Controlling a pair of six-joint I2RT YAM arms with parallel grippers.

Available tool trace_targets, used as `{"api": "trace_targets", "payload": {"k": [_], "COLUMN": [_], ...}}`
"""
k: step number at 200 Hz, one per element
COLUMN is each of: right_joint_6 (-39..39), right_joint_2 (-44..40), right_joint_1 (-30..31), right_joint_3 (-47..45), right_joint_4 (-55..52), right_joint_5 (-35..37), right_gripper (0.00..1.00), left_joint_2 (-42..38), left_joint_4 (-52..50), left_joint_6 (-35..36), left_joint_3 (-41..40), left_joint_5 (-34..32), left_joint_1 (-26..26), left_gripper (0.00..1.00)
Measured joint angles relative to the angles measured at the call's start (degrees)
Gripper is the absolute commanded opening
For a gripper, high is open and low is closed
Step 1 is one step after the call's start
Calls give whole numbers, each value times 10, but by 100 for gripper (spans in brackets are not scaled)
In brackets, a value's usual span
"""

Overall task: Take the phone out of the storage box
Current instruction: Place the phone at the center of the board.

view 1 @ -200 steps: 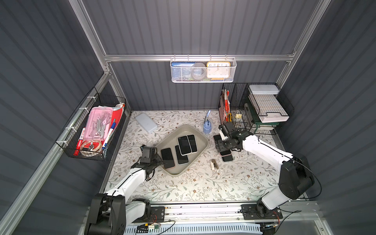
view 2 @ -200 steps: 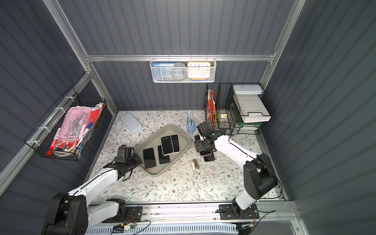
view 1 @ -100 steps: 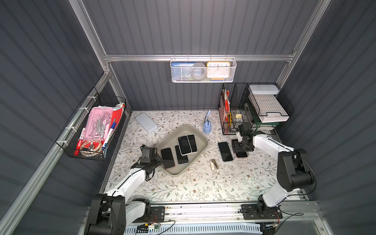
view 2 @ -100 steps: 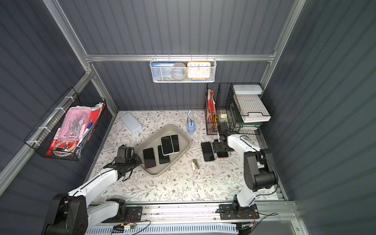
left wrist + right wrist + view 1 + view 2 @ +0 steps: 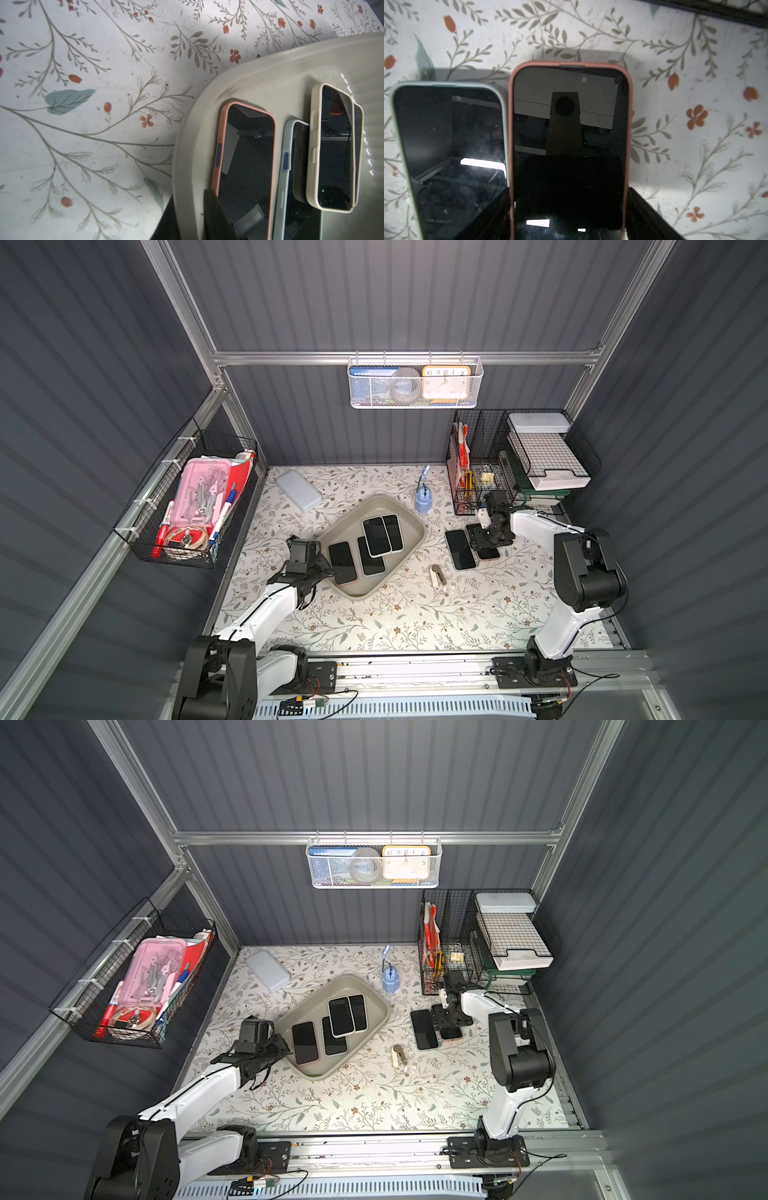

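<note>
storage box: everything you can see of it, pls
Shallow grey-beige box, plastic by its look: rounded corners, sloped walls, flat rim. It sits level on the floral table, turned diagonally, mid-table. Four phones lie in it screens up, a cream-cased one stacked across two others. The left gripper is at its near corner, fingers apparently pinching the rim.

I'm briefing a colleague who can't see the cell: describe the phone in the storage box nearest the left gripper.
Find the grey-beige storage box in the middle of the floral table. Four phones lie in it; take the one at the end nearest the left gripper. This phone lies alone, unstacked, in a salmon-pink case, while its neighbours overlap in pale cases.
</note>
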Motion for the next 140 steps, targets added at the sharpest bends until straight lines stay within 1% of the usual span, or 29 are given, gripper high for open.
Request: {"api": "trace_targets", "payload": {"k": [36, 57, 98, 126, 127, 129, 140], "right_joint_6": [-2, -2, -2, 2, 2, 2, 4], "right_joint_2": [15, 17, 17, 13, 12, 12, 0], "right_joint_1": [0, 0, 0, 0, 0, 0, 0], "right_joint_3": [1, 1, 1, 1, 1, 1, -1], "right_joint_4": [3, 3, 3, 1, 1, 1, 1], "right_joint_5": [6, 7, 7, 16, 16, 16, 23], "right_gripper": [71, 74, 86, 92, 95, 98, 99], "left_joint_2": [0, 0, 1, 2, 2, 2, 2], "left_joint_4": [0, 0, 0, 0, 0, 0, 1], "left_joint_6": [0, 0, 0, 0, 0, 0, 0], "left_joint_3": [0, 0, 0, 0, 0, 0, 0], "left_joint_5": [0, 0, 0, 0, 0, 0, 0], "left_joint_1": [0, 0, 0, 0, 0, 0, 0], "left_gripper": [21, 21, 21, 21, 21, 21, 21]}}
